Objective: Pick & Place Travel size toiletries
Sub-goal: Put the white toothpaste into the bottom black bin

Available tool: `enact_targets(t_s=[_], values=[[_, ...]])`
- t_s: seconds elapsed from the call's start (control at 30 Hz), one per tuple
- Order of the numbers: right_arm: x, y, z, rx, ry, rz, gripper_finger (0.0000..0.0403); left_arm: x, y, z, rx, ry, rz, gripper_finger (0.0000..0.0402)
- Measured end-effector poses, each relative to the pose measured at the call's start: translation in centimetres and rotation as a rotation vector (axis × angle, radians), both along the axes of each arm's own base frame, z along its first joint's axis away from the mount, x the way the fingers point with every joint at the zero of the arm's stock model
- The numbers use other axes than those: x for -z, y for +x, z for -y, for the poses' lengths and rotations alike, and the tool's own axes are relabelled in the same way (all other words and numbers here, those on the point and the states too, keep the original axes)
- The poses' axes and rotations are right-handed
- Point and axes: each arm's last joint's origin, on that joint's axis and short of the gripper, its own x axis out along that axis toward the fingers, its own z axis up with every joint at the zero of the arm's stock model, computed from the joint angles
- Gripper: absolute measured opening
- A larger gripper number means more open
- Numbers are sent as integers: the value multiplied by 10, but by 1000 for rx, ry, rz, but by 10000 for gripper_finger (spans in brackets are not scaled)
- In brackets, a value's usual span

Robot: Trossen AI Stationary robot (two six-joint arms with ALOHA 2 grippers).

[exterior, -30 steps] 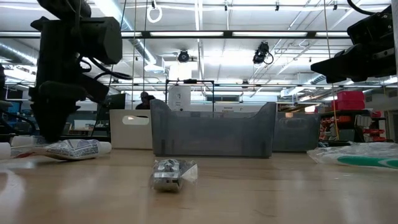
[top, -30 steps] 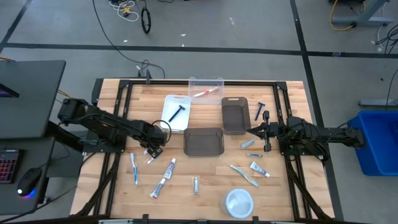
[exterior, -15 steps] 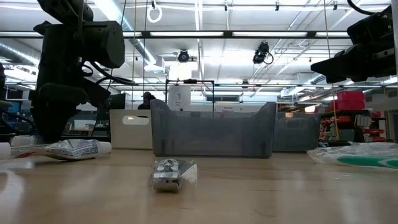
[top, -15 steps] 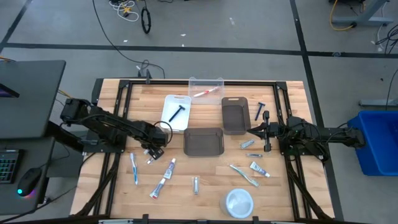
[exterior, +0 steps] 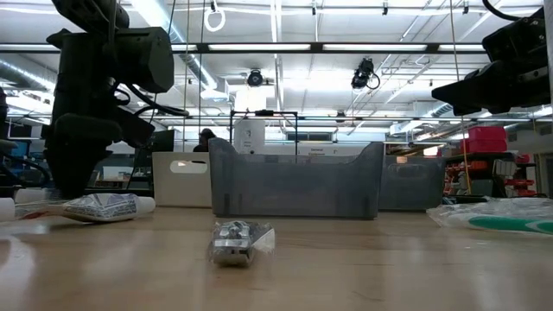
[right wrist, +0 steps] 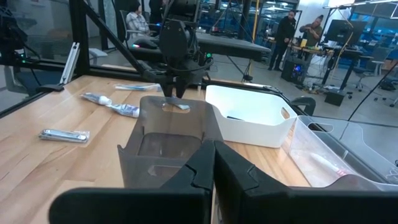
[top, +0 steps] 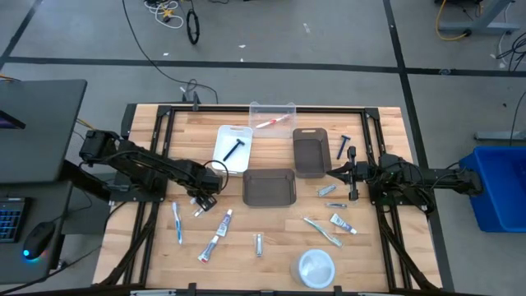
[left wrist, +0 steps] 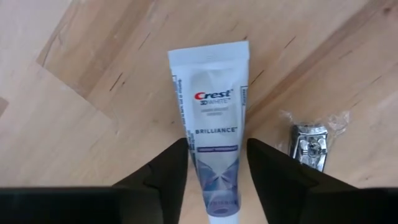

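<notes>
My left gripper (top: 203,201) points straight down at the table's left middle. In the left wrist view a small white toothpaste tube (left wrist: 213,118) lies flat on the wood, and the fingers (left wrist: 177,163) stand on either side of its cap half. A silvery wrapped clipper (left wrist: 309,145) lies beside it. More toiletries lie on the near table: a blue toothbrush (top: 177,222), two tubes (top: 224,220) (top: 209,247) and a silvery item (top: 258,243). My right gripper (top: 332,173) waits shut and level at the right. My left gripper's fingers come from above and stand close along both long edges of the toothpaste tube (left wrist: 214,158), across its width. The tube lies flat on the table. Whether the fingers touch it, I cannot tell.
A dark grey bin (top: 269,187) stands mid-table and another (top: 310,152) behind it. There is a white bin (top: 233,148) with a black razor, a clear bin (top: 272,119) with a pink toothbrush, and a round white dish (top: 316,267). More toiletries (top: 333,220) lie at the near right.
</notes>
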Motion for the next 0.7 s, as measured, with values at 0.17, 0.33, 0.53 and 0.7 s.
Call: enact_targets(t_s=[0.17, 0.33, 0.53, 0.7], values=[[0, 0, 0, 0, 0, 0, 14, 0, 0, 0, 9, 1, 0, 138], [0, 0, 0, 0, 0, 0, 14, 0, 0, 0, 11, 1, 1, 117], [0, 0, 0, 0, 0, 0, 14, 0, 0, 0, 13, 0, 3, 99], [0, 0, 0, 0, 0, 0, 14, 0, 0, 0, 16, 0, 3, 94]])
